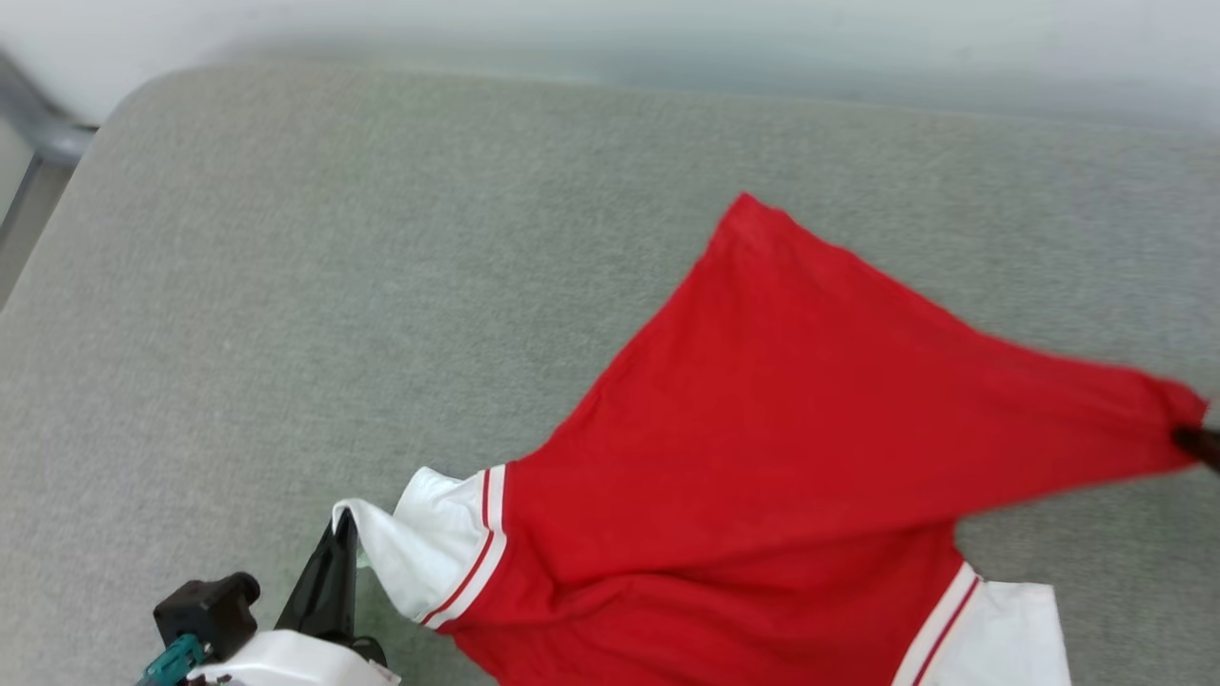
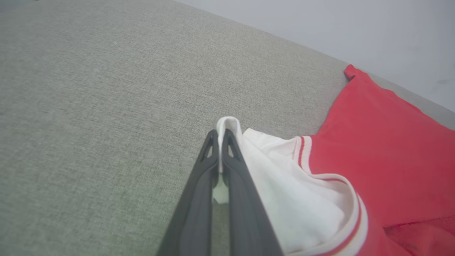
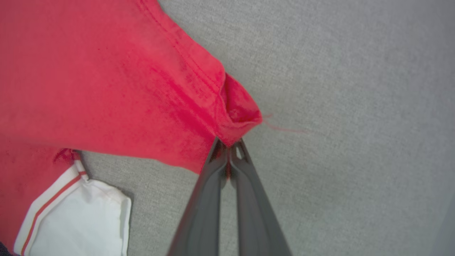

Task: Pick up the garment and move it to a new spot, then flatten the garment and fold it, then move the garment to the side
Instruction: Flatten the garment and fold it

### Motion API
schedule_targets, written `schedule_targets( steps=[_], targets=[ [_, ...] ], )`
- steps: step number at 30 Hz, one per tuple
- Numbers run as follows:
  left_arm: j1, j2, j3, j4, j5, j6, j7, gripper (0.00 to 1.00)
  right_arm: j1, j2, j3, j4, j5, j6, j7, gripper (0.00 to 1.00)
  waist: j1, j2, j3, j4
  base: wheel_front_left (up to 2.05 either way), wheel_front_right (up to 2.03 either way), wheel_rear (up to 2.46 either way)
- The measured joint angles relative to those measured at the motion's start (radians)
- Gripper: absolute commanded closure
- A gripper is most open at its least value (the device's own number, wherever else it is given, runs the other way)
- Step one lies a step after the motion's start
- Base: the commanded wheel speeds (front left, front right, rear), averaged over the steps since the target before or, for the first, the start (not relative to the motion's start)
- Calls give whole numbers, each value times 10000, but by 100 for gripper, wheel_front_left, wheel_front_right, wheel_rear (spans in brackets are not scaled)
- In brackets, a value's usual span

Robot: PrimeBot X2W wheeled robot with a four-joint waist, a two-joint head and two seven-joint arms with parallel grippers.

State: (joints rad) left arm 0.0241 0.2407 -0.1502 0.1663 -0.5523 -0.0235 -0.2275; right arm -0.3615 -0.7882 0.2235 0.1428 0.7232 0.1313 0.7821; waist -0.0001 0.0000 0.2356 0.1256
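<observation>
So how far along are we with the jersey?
Both grips are made: the left gripper is shut on the edge of a white sleeve, the right gripper on a red hem corner. In hand: the jersey is pulled taut between them over the grey fabric surface, wrinkled, not yet flat. Left: flattening, folding, moving it aside. Whether it was already relocated, I can't tell.

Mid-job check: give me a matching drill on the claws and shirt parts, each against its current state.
1 left claw
2 right claw
3 loose white sleeve
4 far red corner

A shut on the shirt at its red hem
B shut on a white sleeve edge
C ungripped, pointing away from the robot
D ungripped, near the robot's right

Pairs: 1-B, 2-A, 3-D, 4-C
</observation>
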Motion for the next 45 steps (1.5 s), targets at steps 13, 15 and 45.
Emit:
schedule_targets(
  steps=[13,15,45],
  targets=[
    [716,228,169,-326,-153,257,174,100,3999,537,-1198,-694,332,0,-740,100,-1,0,-789,-815,0,0,0],
    [754,265,184,-326,-155,278,192,100,4499,717,-1375,-732,332,0,-748,100,-1,0,-832,-854,0,0,0],
    [857,334,-44,-516,-222,418,178,100,4330,2136,-3287,-2754,-775,-2,-2180,0,0,0,-991,-759,0,0,0]
  ],
)
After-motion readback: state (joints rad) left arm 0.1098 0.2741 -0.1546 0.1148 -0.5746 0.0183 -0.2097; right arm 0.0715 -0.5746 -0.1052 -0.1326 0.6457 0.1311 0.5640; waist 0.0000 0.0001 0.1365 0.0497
